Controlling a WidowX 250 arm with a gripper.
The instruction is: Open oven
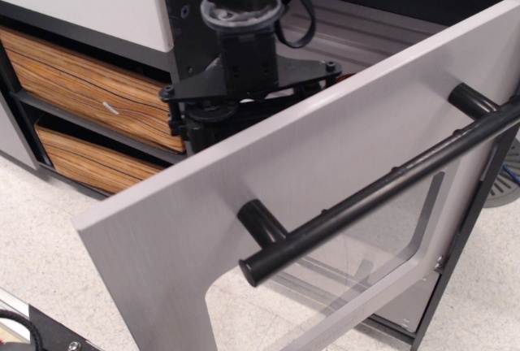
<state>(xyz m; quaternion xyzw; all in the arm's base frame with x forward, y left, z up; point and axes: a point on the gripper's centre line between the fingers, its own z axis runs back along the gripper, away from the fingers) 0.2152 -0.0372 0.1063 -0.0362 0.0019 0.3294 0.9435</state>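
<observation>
Oven (341, 164) takes up most of the shot, sitting low on the right, just beside the wood-grain drawers (81, 75). Its grey door is dropped well open on a hinge along the bottom right edge, top edge hanging toward the camera and to the left. Long axis of the door runs from lower left up to upper right, and the black bar handle (382, 192) follows that same line across the outer face, above the clear window (357, 262).

Gripper (215, 119) sits behind the door's top edge, up against its inner side. Fingertips are hidden by the door, so I can't tell if they're spread or closed on anything.

To finish this well, I'd say push down and outward along the hinge arc, steady and slow, staying near the free edge, not forcing sideways against the hinges.
</observation>
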